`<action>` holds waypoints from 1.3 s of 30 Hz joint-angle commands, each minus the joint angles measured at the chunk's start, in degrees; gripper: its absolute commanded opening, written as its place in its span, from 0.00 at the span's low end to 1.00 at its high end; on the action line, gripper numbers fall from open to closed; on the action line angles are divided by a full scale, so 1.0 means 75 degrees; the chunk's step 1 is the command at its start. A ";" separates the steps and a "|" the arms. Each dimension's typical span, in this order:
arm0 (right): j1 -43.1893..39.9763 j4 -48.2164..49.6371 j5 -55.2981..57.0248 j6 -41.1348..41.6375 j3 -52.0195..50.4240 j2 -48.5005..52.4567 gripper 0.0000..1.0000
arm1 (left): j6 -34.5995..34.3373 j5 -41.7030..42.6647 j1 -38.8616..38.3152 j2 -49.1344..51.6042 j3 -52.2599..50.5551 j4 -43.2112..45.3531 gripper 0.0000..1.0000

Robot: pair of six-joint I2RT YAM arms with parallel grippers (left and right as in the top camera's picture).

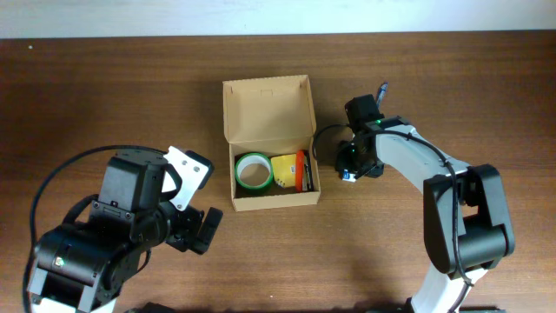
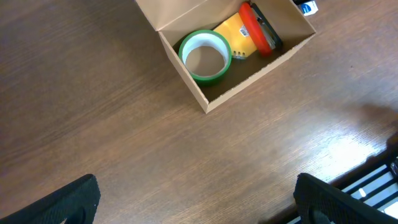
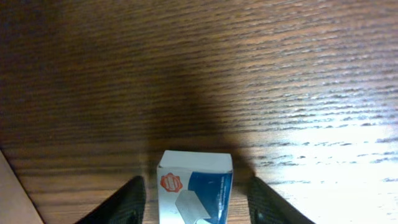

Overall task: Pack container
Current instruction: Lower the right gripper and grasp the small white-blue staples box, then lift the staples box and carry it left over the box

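The container [image 1: 271, 201] is a tan cardboard box at mid-table with its flap lid [image 1: 268, 109] open toward the back. It holds a green tape roll [image 1: 253, 170], a yellow item [image 1: 284, 169] and a red-and-black item [image 1: 301, 169]. My right gripper [image 1: 352, 169] is low over the table just right of the container. In the right wrist view it [image 3: 196, 182] is open around a small blue-and-white box [image 3: 196, 186] that rests on the wood, with gaps on both sides. My left gripper [image 1: 198, 204] is open and empty, front left of the container [image 2: 249, 78].
The wooden table's front edge [image 2: 373, 177] shows at the lower right of the left wrist view. A corner of the container [image 3: 15, 193] shows at the left edge of the right wrist view. The small box also peeks in at the top of the left wrist view [image 2: 306, 6].
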 commanded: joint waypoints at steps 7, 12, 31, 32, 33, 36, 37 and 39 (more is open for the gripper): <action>0.0044 0.0020 0.0070 0.0055 -0.0143 0.0012 0.41 | 0.0125 0.0105 -0.0009 0.0000 0.0134 0.0017 1.00; 0.0044 0.0000 0.0067 0.0058 -0.0143 0.0012 0.34 | 0.0125 0.0108 -0.0009 0.0000 0.0134 0.0017 0.99; 0.0041 -0.1923 -0.0079 0.0050 0.1399 -0.0096 0.24 | 0.0125 0.0108 -0.0009 0.0000 0.0134 0.0017 1.00; 0.0041 -0.2174 -0.0079 0.0050 0.1667 -0.0128 0.24 | 0.0125 0.0108 -0.0009 0.0000 0.0134 0.0017 1.00; 0.0041 -0.2422 -0.0079 0.0050 0.1958 -0.0134 0.24 | 0.0125 0.0108 -0.0009 0.0000 0.0134 0.0017 0.99; 0.0044 -0.3209 -0.0079 0.0023 0.2935 -0.0152 0.20 | 0.0125 0.0108 -0.0009 0.0000 0.0134 0.0017 1.00; 0.0044 -0.3416 -0.0082 0.0023 0.3217 -0.0152 0.20 | 0.0125 0.0108 -0.0009 0.0000 0.0134 0.0017 1.00; 0.0052 -0.3891 -0.0085 -0.0009 0.3934 -0.0154 0.20 | 0.0125 0.0105 -0.0009 0.0000 0.0134 0.0017 1.00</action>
